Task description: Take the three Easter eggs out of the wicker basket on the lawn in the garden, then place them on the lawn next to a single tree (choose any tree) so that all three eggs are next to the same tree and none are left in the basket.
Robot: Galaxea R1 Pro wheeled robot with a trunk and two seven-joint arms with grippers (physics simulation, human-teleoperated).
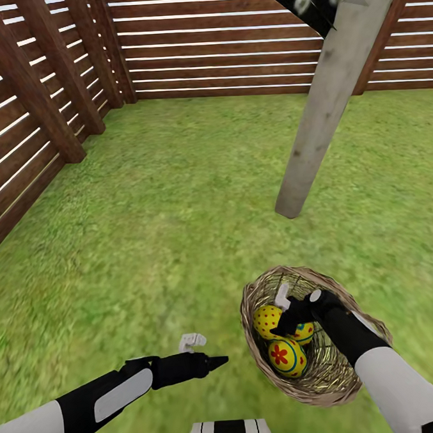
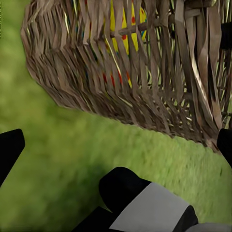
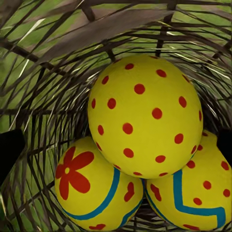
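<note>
With all 3 eggs (image 3: pixel 145 116) in the wicker basket (image 1: pixel 355 387), right gripper (image 1: pixel 287 309) jaws spread: straddle the dotted top egg squarely; left gripper (image 1: pixel 198 352) jaws spread beside the basket.

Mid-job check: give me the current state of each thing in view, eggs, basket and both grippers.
three Easter eggs: all in the basket, piled, dotted one on top.
wicker basket: on the lawn near the tree, upright.
right gripper: open, inside the basket at the eggs.
left gripper: empty, held over grass beside the basket; open.
</note>
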